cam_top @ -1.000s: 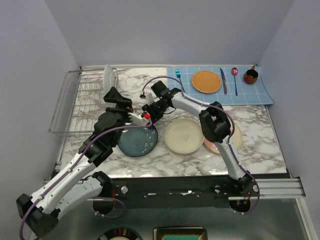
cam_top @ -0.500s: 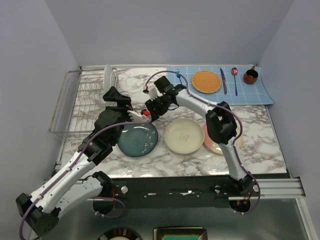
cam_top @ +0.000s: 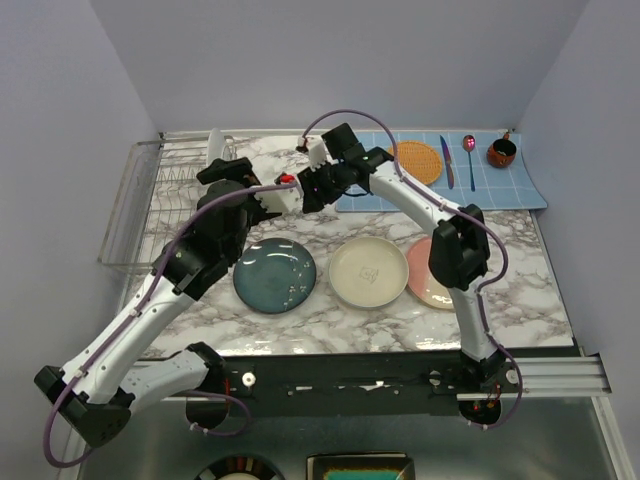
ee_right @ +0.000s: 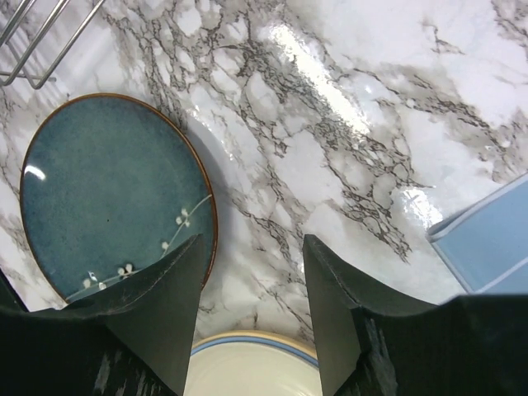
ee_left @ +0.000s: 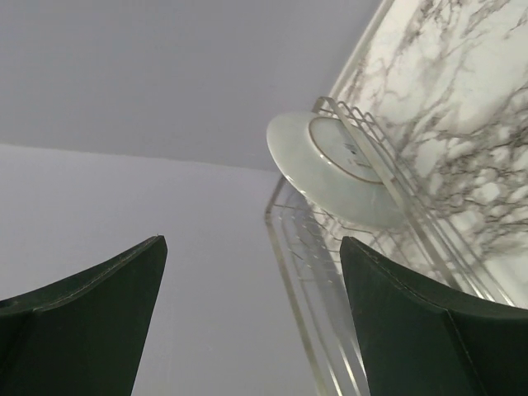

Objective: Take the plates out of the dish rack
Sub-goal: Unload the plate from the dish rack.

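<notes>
- Unloaded, a round teal ceramic plate [cam_top: 275, 277], a cream plate [cam_top: 368, 271] and a pink plate [cam_top: 425, 280] lie flat on the near marble tabletop [cam_top: 520, 270].
- A last pale ceramic plate [ee_left: 330, 169] stands on edge at far left, propped in the silver wire dish rack [cam_top: 175, 185].
- The left gripper [ee_left: 252, 241], jaws wide and empty, faces it, likely to take its rim; the right gripper [ee_right: 252, 239], likewise spread, hangs over the marble.
- Half a second earlier the right one hung nearer, by the far rim of the teal plate.
</notes>
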{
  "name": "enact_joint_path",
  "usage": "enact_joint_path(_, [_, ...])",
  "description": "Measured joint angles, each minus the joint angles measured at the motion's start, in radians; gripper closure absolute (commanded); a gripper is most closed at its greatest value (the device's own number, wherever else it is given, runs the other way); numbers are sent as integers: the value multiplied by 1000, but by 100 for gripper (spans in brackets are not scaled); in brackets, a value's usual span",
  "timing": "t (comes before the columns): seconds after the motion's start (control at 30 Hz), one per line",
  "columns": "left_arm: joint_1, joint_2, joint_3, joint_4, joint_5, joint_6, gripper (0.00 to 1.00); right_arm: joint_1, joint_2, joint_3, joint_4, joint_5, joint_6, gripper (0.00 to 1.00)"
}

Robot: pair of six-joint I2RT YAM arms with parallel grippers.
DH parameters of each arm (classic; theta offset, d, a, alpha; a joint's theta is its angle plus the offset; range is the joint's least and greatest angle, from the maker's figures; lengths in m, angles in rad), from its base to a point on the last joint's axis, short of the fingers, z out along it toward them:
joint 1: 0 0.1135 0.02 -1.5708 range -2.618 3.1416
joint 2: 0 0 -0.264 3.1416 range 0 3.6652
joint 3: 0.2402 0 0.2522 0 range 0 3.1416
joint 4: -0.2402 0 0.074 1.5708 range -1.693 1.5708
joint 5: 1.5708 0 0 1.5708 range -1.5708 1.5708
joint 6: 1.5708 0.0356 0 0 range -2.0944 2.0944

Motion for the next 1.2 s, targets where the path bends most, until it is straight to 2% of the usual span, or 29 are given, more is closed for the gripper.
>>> enact_joint_path(0.07, [9,32,78,-84,0,-92,7,-11,-2,4,0,3,1,40])
enact_joint_path(0.2, [43,32,126,-162,16,-215,8,-35,-10,10,-2,2,9,40])
enact_joint_path(0.37, [220,28,130,-217,150,-325,9,-65,-37,5,0,0,18,40])
enact_joint_path(0.53, [383,57,130,-225,293,-420,9,-74,-94,-68,2,-1,26,40])
enact_joint_path(0.87, [691,207,107,-100,627,-614,12,-78,-120,-102,1,-5,29,40])
enact_joint_path(1.03, [739,284,80,-29,762,-663,12,-83,-132,-119,0,-7,26,40])
enact_joint_path(1.2, [757,308,77,53,880,-702,17,-84,-146,-157,5,-16,25,41])
